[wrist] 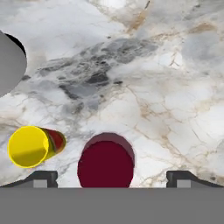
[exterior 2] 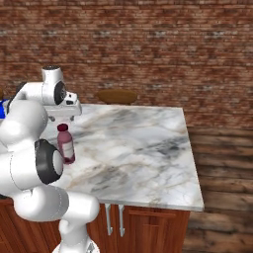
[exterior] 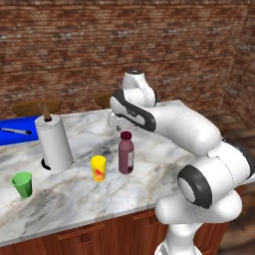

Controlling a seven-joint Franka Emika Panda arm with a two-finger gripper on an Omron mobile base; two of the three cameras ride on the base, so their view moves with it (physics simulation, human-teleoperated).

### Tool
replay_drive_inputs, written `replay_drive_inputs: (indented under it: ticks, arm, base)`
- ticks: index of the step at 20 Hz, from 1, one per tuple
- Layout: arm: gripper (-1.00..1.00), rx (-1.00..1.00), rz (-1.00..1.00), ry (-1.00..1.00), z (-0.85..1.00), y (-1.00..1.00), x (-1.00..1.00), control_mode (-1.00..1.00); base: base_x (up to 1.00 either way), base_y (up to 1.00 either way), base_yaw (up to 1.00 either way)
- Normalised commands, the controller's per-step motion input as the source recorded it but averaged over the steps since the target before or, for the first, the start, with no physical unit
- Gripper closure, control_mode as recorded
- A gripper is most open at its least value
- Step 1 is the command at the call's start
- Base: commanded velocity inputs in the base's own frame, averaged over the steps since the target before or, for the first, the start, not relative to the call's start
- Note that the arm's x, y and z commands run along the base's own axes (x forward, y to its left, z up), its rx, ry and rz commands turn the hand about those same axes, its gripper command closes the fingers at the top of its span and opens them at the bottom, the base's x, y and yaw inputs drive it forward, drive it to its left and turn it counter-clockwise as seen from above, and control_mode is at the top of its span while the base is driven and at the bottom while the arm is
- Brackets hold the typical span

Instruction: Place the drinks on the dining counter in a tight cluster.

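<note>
On the white-grey veined marble counter (exterior: 149, 164) we see the tall maroon bottle (exterior: 126, 153) upright, a yellow cup (exterior: 98, 168) at its 9 o'clock. Our two-finger gripper (wrist: 112, 177) hovers above the bottle's dark red cap (wrist: 106, 162), released, fingertips (wrist: 43, 177) wide apart.

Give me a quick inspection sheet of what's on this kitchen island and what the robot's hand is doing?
Surface: marble dining counter, mostly bare on its right half.
Job's things: maroon bottle upright on the marble; other drinks not seen.
Clutter: yellow cup beside the bottle, green cup, paper towel roll.
Grippers: gripper above the bottle's cap, jaws wide open, holding nothing.
Cables: nothing seen.
Surroundings: brick wall, wooden stool behind the counter.
</note>
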Motion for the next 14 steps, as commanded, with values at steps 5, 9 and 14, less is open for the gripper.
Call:
replay_drive_inputs:
  ticks: [5,9,14]
  arm:
    - [-1.0,0.06,-0.04,-0.03,0.24,-0.51,-0.67,-1.0]
    - [-1.0,0.08,-0.06,-0.1,0.0,-0.55,-1.0,-1.0]
    - [-1.0,0.04,-0.02,-0.12,0.28,-0.42,-1.0,-1.0]
  base:
    - [0.0,0.0,0.0]
    - [0.0,0.0,0.0]
    - [0.0,0.0,0.0]
